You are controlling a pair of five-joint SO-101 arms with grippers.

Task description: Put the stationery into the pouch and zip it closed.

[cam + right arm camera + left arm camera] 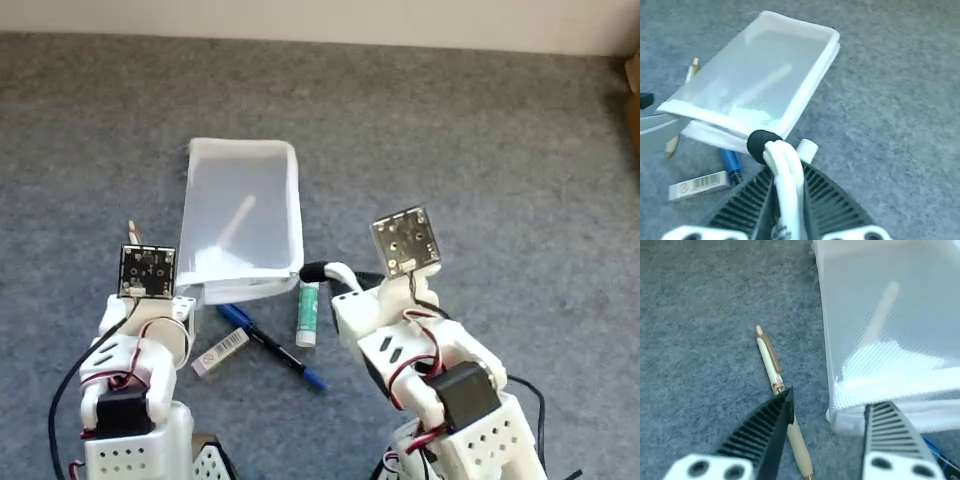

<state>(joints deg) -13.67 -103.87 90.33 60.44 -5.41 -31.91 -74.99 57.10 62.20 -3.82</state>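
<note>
A white mesh pouch lies flat mid-table, with a pale stick shape showing through its top. My left gripper is open, and the pouch's near corner sits between its fingers. A beige pen lies beside the pouch under one finger. My right gripper is shut on a white looped cord with a black end, held just before the pouch's near edge. On the carpet between the arms lie a blue pen, a glue stick and a small white barcoded stick.
Grey carpet covers the whole table, with open room to the right of and beyond the pouch. The beige pen lies by the pouch's left side, close to the left arm. A brown object sits at the right edge.
</note>
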